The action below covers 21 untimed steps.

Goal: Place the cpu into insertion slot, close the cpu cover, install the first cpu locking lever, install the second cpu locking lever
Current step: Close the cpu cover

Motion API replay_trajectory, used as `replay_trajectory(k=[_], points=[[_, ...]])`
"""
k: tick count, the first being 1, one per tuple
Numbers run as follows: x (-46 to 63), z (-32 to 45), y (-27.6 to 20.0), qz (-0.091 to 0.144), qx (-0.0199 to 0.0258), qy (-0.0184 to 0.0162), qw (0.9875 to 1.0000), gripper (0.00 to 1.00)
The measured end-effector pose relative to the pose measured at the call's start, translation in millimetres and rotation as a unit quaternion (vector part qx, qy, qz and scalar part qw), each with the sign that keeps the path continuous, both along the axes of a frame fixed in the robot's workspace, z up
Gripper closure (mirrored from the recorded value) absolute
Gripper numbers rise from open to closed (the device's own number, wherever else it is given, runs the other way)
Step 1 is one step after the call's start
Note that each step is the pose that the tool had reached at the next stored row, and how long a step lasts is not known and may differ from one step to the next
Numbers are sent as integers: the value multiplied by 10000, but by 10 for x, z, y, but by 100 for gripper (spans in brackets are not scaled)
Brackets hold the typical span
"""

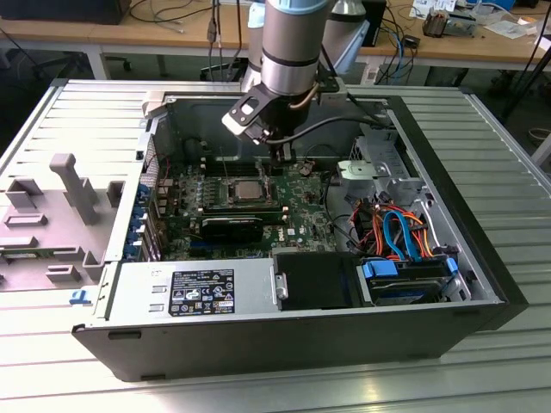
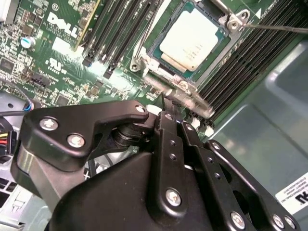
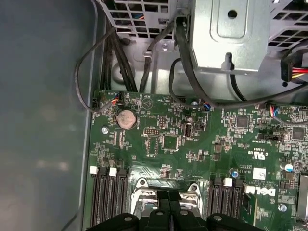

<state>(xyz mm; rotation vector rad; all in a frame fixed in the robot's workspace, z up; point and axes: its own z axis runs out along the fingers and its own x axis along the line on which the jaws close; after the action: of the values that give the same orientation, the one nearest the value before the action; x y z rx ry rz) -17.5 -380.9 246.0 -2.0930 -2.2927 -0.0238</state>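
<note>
Exterior view: an open computer case [image 1: 448, 172] lies on its side on the ribbed metal table [image 1: 491, 361], with the green motherboard [image 1: 301, 215] exposed inside. The robot arm [image 1: 293, 43] reaches down into the case, and its tool [image 1: 280, 157] hangs just above the board, close beside the far edge of the insertion slot [image 1: 225, 196]. The cpu [image 1: 245, 188] sits in that slot with its dull silver top facing up. In the second wrist view the cpu [image 2: 192, 41] lies square in the socket. The cpu cover [image 2: 230, 36] stands open at one edge of the socket, so the chip is uncovered. A thin wire locking lever [image 2: 147, 33] runs along one side of the socket, between it and the black memory slots [image 2: 120, 33]. In the first wrist view the tool [image 3: 168, 193] is narrow, its two black fingers [image 3: 161, 204] drawn together over the slot's metal rim. They pinch nothing. Beyond them are a coin battery [image 3: 127, 118] and a metal drive cage [image 3: 226, 33]. At the exterior view's right, blue and orange cables [image 1: 400, 228] lie near the drives. A grey plastic shroud [image 1: 60, 198] rests on the table at the exterior view's left.
</note>
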Motion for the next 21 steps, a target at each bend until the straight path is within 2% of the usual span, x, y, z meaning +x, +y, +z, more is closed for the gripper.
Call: replay_trajectory(k=[5,7,11,21], points=[[-60,-21,-7,4,2,0,10000,89],[-121,-49,-10,66,2,0,10000,89],[-311,-92,-11,79,2,0,10000,89],[-530,-205,-17,81,1,0,10000,89]])
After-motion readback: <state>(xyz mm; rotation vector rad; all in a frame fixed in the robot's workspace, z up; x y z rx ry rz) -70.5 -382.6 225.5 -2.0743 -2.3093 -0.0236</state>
